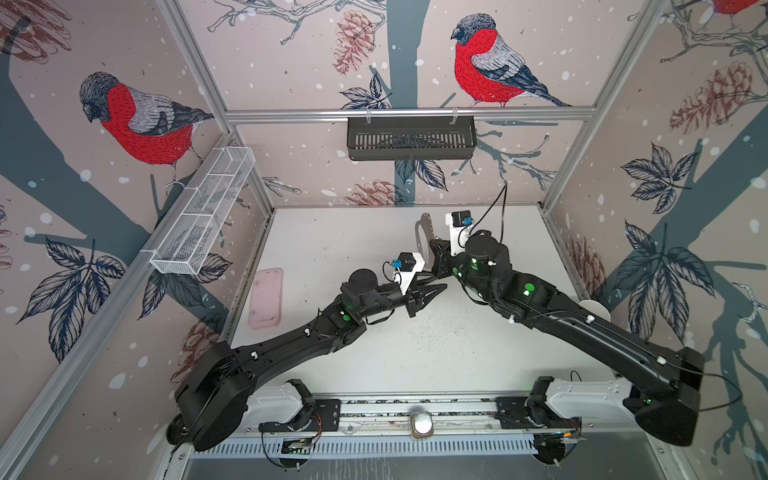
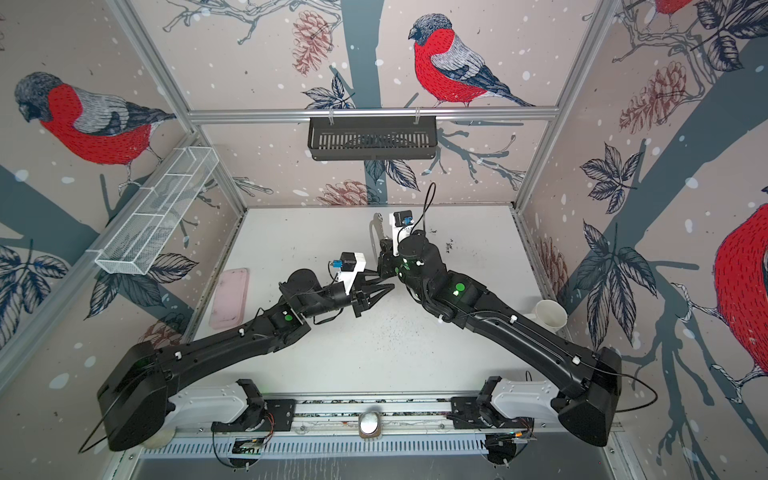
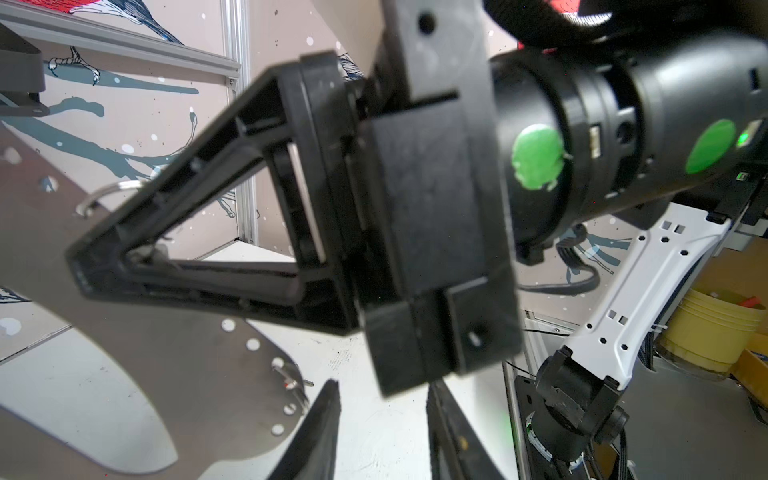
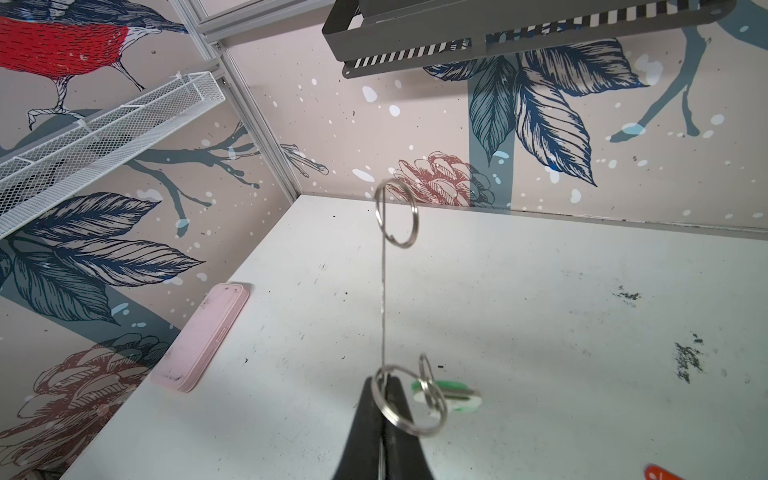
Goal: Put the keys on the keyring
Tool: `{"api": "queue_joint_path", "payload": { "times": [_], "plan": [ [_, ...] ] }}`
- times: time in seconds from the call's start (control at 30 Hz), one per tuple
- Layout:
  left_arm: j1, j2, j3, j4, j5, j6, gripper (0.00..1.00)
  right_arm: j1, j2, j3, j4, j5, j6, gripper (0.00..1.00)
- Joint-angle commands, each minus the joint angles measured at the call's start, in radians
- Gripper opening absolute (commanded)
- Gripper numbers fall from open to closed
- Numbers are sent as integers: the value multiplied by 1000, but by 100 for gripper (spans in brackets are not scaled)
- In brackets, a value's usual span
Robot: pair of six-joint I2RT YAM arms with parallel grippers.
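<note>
Grey keyring (image 4: 382, 291) carries three rings (image 4: 390, 413); one green tag (image 4: 455, 401), one red tag (image 4: 665, 473).

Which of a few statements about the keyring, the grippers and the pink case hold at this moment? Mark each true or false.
1. The right gripper is shut on the keyring. True.
2. The pink case lies in the white wire basket. False: it lies flat on the table.
3. The left gripper is clamped on a key. False: in the left wrist view its jaws stand apart with nothing between them.
4. A green tag shows close beside the right gripper in the right wrist view. True.
</note>
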Motion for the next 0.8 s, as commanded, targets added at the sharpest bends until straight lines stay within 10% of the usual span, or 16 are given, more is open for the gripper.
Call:
{"api": "queue_joint_path", "payload": {
  "times": [0.0,0.33,0.77],
  "plan": [
    [-3,-21,-6,63,11,26,36,-1,1,4,40,-2,2,0],
    [-4,-152,-10,-251,-246,324,35,-29,21,82,-61,-72,-9,0],
    [-13,-167,-76,-87,-481,413,30,-33,23,91,-65,-98,2,0]
  ]
}}
